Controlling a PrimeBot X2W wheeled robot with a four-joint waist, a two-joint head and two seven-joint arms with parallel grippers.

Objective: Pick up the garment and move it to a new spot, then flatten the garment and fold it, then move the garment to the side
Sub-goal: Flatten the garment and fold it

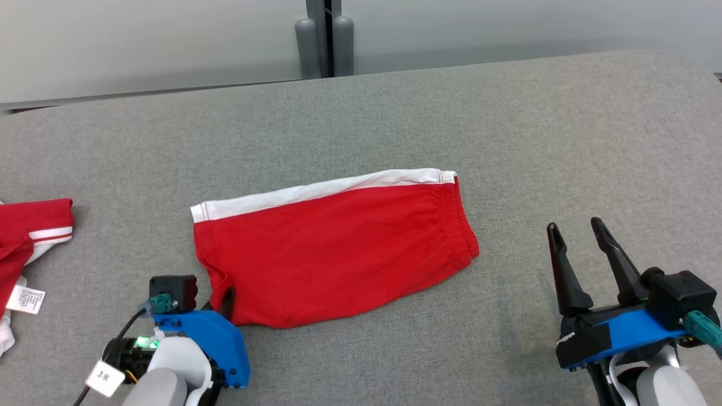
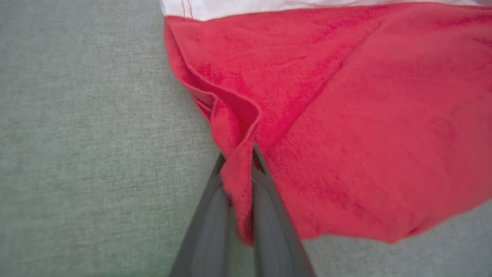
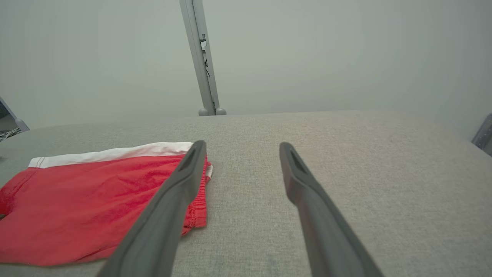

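The garment [image 1: 333,248] is a pair of red shorts with a white side stripe, lying folded flat on the grey padded table [image 1: 395,113]. My left gripper [image 1: 225,299] is at its near left corner, shut on a pinched fold of the red cloth. In the left wrist view the garment [image 2: 346,115] has a ridge of fabric squeezed between the two dark fingers [image 2: 269,215] of the left gripper [image 2: 238,154]. My right gripper [image 1: 578,228] stands open to the right of the garment, apart from it. The right wrist view shows the right gripper [image 3: 240,146] open with the garment [image 3: 96,204] at the left.
Another red and white garment [image 1: 28,237] with a white label lies at the table's left edge. A grey post [image 1: 324,39] stands behind the table's far edge against a pale wall. Bare grey cloth surface stretches to the right and behind the shorts.
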